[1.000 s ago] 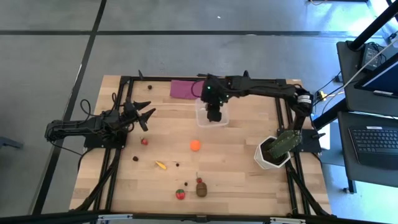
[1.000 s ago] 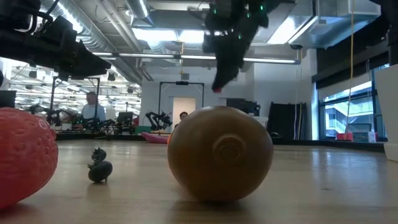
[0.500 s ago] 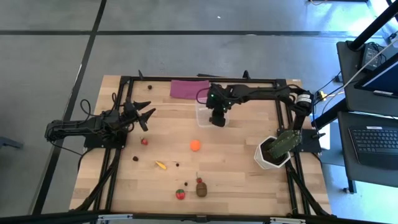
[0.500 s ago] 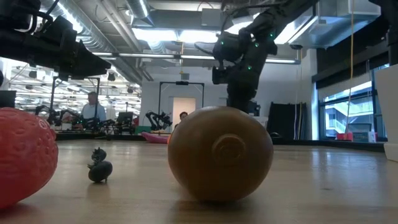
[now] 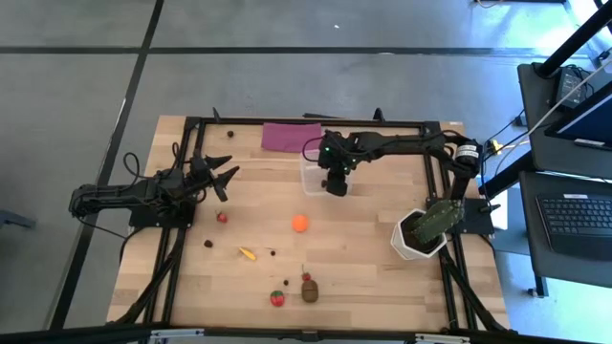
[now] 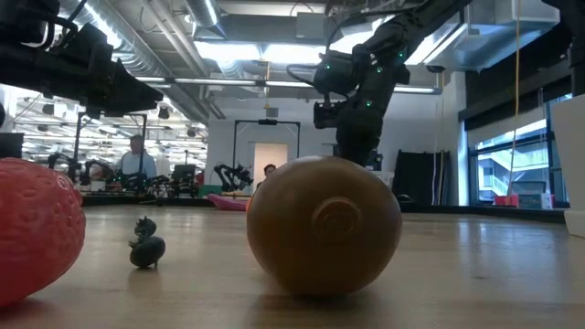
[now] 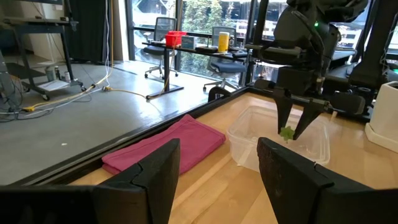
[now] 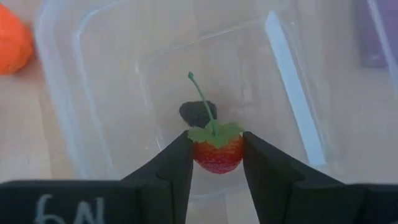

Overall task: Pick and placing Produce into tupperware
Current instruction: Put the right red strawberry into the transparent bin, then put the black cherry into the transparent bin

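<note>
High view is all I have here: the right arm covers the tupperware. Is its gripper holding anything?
Observer: Yes. The right gripper is shut on a strawberry with a green top, over the tupperware.
Operator: Anything already inside the box?
Observer: One small dark piece lies on its floor, just beyond the strawberry.
Operator: And the left gripper?
Observer: The left gripper is open and holds nothing; it looks across the table at the pink cloth.

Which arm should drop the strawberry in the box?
The right one. Its gripper holds the strawberry right over the box. The left gripper waits open, off to the side.
</note>
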Controlling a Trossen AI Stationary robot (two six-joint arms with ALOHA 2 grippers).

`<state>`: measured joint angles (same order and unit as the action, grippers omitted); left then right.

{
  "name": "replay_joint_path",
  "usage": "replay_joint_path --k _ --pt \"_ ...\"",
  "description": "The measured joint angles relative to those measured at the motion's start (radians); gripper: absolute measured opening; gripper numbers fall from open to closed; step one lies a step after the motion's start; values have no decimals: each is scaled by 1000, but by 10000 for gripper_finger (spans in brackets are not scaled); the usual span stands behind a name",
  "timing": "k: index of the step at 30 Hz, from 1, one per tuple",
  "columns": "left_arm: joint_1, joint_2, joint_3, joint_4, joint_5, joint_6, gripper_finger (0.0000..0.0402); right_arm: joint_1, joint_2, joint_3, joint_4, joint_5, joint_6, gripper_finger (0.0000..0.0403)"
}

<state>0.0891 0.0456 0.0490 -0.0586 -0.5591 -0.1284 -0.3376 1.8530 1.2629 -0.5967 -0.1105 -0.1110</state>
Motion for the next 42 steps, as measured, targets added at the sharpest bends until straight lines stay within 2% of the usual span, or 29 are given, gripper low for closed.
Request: replay_joint_path --k 2,10,13,19,23,29,42 --pt "0 0 0 0 0 0 206 0 0 0 2 34 11 151" --pt "0 0 0 1 0 0 206 -2 0 4 -2 42 -5 241" --pt "0 0 -1 13 0 0 206 -8 -1 71 -60 49 23 266" --pt "0 0 -2 69 0 0 206 -33 -118 271 -89 49 -3 282" --pt "0 0 -2 101 0 0 206 -75 -247 304 -56 22 -25 283" --pt "0 0 -2 119 0 0 206 -169 -470 132 62 -46 -10 283" --pt "0 0 -2 119 0 0 206 -266 -897 -410 375 -49 103 283"
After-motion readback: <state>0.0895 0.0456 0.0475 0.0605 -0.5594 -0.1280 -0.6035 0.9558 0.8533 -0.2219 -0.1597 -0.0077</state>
